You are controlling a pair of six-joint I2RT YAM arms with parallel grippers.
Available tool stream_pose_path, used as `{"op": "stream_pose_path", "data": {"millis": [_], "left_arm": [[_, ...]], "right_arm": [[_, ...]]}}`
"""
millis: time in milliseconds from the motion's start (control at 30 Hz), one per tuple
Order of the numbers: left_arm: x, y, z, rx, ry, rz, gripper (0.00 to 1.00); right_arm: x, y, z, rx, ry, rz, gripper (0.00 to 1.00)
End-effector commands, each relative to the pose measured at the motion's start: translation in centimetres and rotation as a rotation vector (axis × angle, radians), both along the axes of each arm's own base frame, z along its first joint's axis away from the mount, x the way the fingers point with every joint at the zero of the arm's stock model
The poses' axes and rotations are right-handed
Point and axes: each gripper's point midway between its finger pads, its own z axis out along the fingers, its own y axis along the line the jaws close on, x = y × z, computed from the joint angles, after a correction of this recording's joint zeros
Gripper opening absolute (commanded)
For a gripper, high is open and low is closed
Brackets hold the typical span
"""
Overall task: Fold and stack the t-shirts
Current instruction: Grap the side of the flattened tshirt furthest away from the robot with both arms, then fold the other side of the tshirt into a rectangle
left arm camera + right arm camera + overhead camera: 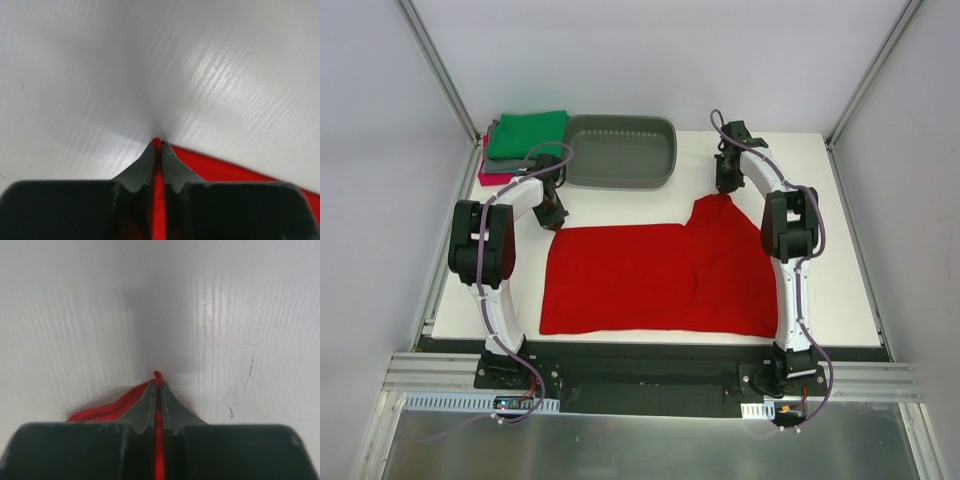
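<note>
A bright red t-shirt [650, 280] lies spread on the white table [840, 290]. My left gripper [553, 215] is at the shirt's far left corner, shut on a thin fold of red cloth [158, 200] that shows between the fingers. My right gripper [725, 188] is at the far right corner, where the cloth rises to a peak, and it is shut on red cloth [159, 440] too. Folded t-shirts [525, 135], green on top with grey and magenta under it, are stacked at the far left corner of the table.
A grey rectangular plastic tub [620, 152] stands at the back middle, right of the folded stack and just behind my left gripper. Bare white table lies right of the red shirt. Metal frame posts rise at both back corners.
</note>
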Motion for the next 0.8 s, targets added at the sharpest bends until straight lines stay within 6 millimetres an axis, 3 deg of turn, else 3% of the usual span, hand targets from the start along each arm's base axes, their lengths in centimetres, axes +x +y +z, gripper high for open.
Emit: {"op": "stream_pose_path", "data": {"millis": [0,133,267,300,467,533,767], "left_arm": [[-2.3,0.7,-0.8,0.016,0.091,0.001,0.00],[-2.2,0.3,1.0,-0.007,0.045,-0.009,0.00],[-3.0,0.0,2.9,-0.010,-0.004,-0.016,0.00],[-3.6,-0.1,3.1,-0.001,-0.010,-0.020,0.00],[-5.9,-1.1,4.4,-0.026,-0.083,-0.040,0.00],[-6.9,-1.6,4.7,-0.063,-0.120,-0.050,0.00],[-9.6,-3.0,6.3,-0.170,-0.274,-0.107,0.00]], "right_arm": [[-1.4,0.7,2.2,-0.004,-0.035,0.074,0.01],[-1.7,2.4,5.5,0.012,-0.168,0.148,0.01],[-3.7,2.4,9.0,-0.041,-0.282,0.148,0.01],[-4.4,2.4,10.9,-0.038,-0.328,0.142,0.01],[-9.3,1.1,12.6,-0.082,-0.372,0.073,0.01],[-11.9,0.3,12.1,-0.104,-0.366,0.049,0.01],[-19.4,-3.4,13.3,-0.121,-0.373,-0.065,0.01]]}}
